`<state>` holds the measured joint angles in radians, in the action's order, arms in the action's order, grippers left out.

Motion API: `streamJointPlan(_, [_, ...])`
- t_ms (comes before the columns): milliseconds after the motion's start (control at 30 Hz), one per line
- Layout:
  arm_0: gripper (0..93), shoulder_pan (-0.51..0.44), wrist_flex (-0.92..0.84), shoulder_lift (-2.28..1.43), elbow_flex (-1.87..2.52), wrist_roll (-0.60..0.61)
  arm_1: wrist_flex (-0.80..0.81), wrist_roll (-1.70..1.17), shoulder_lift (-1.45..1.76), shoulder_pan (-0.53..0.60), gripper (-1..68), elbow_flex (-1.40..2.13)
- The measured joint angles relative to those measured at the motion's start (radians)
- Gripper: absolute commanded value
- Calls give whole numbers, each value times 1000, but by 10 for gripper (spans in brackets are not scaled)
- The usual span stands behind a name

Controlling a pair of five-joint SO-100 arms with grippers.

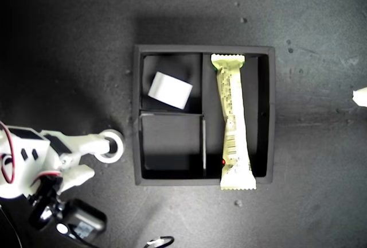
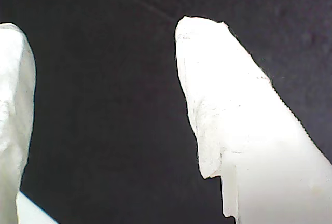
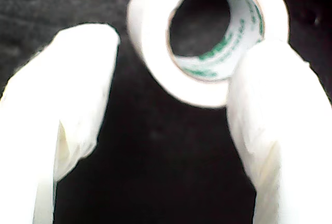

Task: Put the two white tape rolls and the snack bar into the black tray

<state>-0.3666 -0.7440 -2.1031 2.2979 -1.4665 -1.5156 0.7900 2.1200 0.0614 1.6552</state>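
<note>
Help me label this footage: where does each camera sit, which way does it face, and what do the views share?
Exterior view: overhead, facing straight down on the black tray; an arm shows at its lower left.
First wrist view: on my first gripper, looking along open fingers at bare dark surface.
Second wrist view: on my second gripper, looking along its fingers at the tape roll.
Shared: the exterior and second wrist views both show that tape roll at my second gripper.

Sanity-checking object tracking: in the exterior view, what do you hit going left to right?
Arm with my second gripper → tape roll on the mat → tape roll in the black tray → snack bar → tray's far wall.
</note>
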Motion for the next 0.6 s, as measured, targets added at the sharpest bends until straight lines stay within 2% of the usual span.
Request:
streamJointPlan(167, [149, -31, 40, 32, 0, 0, 31, 15, 0, 3, 172, 38])
streamJointPlan(600, [148, -29, 107, 133, 0, -15, 32, 25, 3, 17, 172, 57])
